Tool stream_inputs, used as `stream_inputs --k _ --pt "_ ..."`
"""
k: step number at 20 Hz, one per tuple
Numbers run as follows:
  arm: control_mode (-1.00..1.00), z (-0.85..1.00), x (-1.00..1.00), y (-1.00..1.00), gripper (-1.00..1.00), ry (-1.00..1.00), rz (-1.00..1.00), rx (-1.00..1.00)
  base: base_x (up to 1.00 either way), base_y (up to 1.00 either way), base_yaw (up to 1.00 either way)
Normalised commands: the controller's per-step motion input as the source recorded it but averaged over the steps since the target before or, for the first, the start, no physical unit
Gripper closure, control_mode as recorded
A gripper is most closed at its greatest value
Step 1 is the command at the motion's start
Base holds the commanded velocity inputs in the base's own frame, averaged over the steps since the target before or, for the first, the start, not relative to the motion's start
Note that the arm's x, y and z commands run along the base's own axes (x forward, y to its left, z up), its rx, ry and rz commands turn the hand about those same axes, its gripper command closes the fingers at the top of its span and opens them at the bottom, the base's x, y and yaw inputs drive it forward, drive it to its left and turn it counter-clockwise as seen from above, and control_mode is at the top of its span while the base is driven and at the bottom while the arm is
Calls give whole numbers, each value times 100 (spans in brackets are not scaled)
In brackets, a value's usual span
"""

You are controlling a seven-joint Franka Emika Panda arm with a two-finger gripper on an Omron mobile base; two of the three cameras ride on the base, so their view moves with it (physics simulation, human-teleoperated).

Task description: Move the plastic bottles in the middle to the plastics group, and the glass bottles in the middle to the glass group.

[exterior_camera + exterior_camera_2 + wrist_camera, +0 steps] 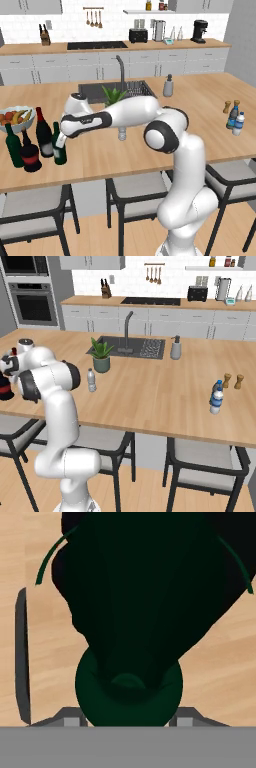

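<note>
**Short green bottle at the glass cluster**

At the counter's left end I see the shorter dark green bottle (59,150) standing upright beside the tall wine bottle (43,134), the squat red-labelled bottle (30,154) and the slim green bottle (14,147). My gripper (61,140) sits at its side, fingers clasped on either side of the green top in the hand view. The small clear plastic bottle (122,133) stands mid-counter near the potted plant (114,95). The blue-labelled bottles (235,120) are far right.

- The shorter dark green bottle (60,152) has its neck showing just left of the gripper (61,141).
- Whether the fingers touch it cannot be told.
</note>
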Motion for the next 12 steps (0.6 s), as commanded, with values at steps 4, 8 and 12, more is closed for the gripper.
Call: stream_inputs --k 4,8,12 --pt "-100 -38 0 0 100 0 0 0 0 0 0" --pt "-100 -21 0 0 100 0 0 0 0 0 0" --pt "-100 -1 0 3 100 0 0 0 0 0 0"
